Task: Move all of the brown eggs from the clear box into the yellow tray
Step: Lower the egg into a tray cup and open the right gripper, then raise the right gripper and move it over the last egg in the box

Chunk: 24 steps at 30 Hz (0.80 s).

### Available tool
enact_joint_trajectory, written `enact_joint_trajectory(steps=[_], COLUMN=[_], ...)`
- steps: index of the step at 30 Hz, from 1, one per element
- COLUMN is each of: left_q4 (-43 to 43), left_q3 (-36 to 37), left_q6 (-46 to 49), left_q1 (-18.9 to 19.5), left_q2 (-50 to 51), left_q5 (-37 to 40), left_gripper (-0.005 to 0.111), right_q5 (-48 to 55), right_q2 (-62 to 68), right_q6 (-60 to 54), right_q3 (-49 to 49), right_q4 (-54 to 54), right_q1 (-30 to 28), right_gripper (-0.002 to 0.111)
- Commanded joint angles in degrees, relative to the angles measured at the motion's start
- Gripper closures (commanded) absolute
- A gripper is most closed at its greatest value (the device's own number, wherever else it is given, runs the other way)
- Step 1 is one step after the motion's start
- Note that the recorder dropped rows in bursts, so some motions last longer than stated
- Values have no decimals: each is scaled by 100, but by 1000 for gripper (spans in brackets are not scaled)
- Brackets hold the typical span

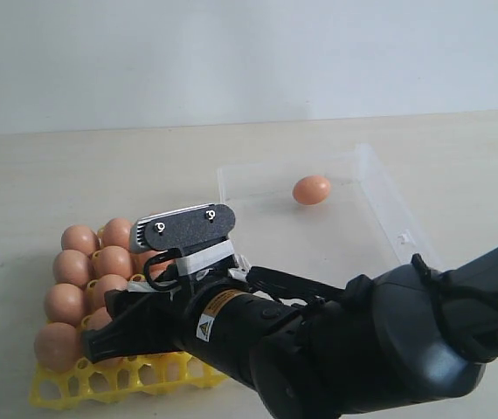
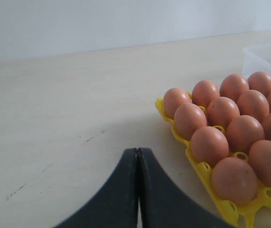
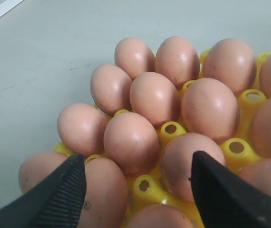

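Brown eggs [image 1: 83,288]: nearly all sit in cups of the yellow tray [image 1: 100,381], packed in touching rows. The tray lies toward the near left corner of the tabletop [image 1: 57,175]. One lone egg [image 1: 311,189] lies on its side in the clear box [image 1: 380,179], near the box wall that faces the tabletop's far edge. The box is otherwise bare and sits just beside the tray, toward the tabletop's right edge. Contact between box and tray: cannot tell.

Tray cups along the near edge show open yellow holes with no eggs in them.

Obstruction: the right arm [image 1: 363,349] reaches across from the near right corner and hides the tray's right part in the exterior view.

Right fingers [image 3: 62,194]: spread wide, low over the tray, one on each side of the seated eggs. The eggs between them rest in their cups; nothing is gripped. Contact with the shells: cannot tell.

Left fingers [image 2: 121,199]: pressed together, empty, over bare tabletop beside the tray's left edge, apart from the nearest eggs.
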Motion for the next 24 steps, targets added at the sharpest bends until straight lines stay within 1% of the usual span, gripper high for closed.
enact_joint_trajectory(steps=[1, 4, 8, 10, 11, 12, 14, 16, 18, 19, 21, 23, 24], left_q4=[-6, -6, -6, -6, -6, -6, -6, -6, -6, -6, -6, -6, -6], left_q3=[-23, -23, -23, -23, -23, -23, -23, -23, -23, -23, -23, -23, -23], left_q6=[-19, -19, -19, -19, -19, -19, -19, -19, -19, -19, -19, -19, -19], left_q1=[-25, -25, -25, -25, -25, -25, -25, -25, -25, -25, -25, -25, -25], left_q2=[-32, -32, -32, -32, -32, -32, -32, -32, -32, -32, -32, -32, -32], left_q5=[-56, -56, -56, -56, -56, -56, -56, -56, -56, -56, -56, -56, -56], left_gripper=[107, 107, 107, 107, 107, 107, 107, 107, 107, 107, 107, 107, 107], right_q5=[-105, -105, 76, 388, 648, 960, 1662, 2300, 3162, 3686, 4629, 5450, 5699], right_q2=[-172, -607, -1495, -2007, -2245, -2452, -2735, -2866, -2828, -2750, -2484, -2141, -1931], right_q6=[-238, -898, -2433, -2974, -3217, -3419, -3588, -3589, -3589, -3539, -3218, -2787, -2546], right_q3=[-51, -51, -51, -51, -51, -51, -51, -77, -256, -409, -770, -1211, -1456], right_q4=[62, 340, 1101, 1524, 1734, 1877, 1894, 1851, 1701, 1527, 1185, 726, 479], right_q1=[-36, -36, -192, -354, -485, -655, -1077, -1665, -2348, -2679, -3216, -3615, -3779], right_gripper=[46, 46, 46, 50, 55, 61, 77, 93, 105, 108, 108, 108, 108])
